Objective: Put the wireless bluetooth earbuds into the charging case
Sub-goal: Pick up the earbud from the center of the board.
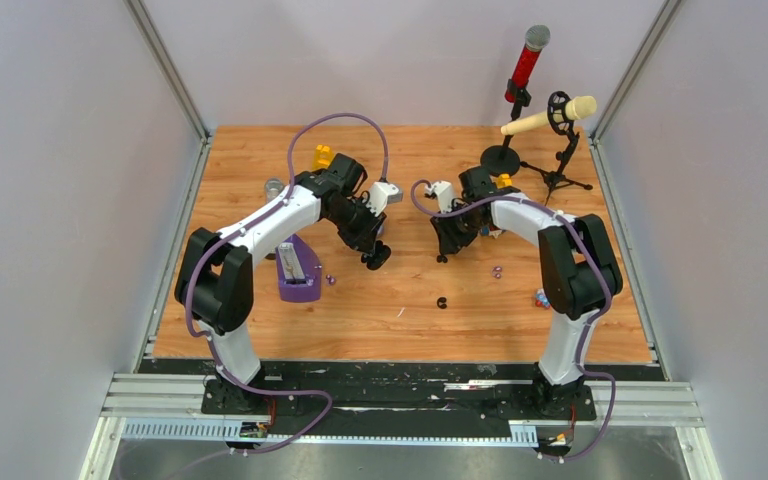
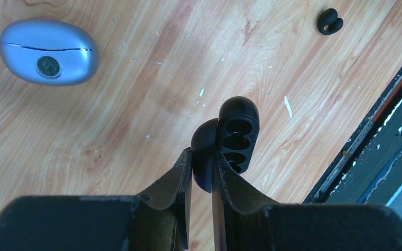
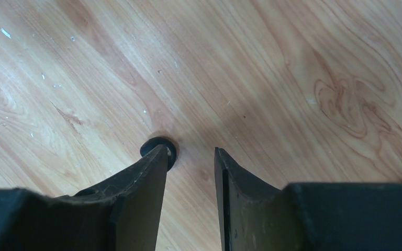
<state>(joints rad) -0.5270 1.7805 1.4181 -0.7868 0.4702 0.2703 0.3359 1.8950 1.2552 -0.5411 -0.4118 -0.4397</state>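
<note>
My left gripper point(image 2: 201, 155) is shut on the black charging case point(image 2: 236, 137), which stands open with its moulded wells facing the camera; the grip is on the lid half. In the top view this gripper point(image 1: 374, 256) hangs over the table's middle. My right gripper point(image 3: 191, 152) is open and low over the wood. A black earbud point(image 3: 161, 145) lies at the tip of its left finger, outside the gap and partly hidden by it. Another black earbud point(image 1: 442, 302) point(image 2: 328, 22) lies loose nearer the front. Two purple earbuds point(image 1: 331, 280) point(image 1: 497, 270) rest on the table.
A closed blue-grey pebble case point(image 2: 47, 52) lies on the wood beyond my left gripper. A purple stand point(image 1: 298, 272) sits by the left arm. A small bottle point(image 1: 540, 297) is beside the left arm. Two microphones on stands point(image 1: 545, 120) occupy the back right.
</note>
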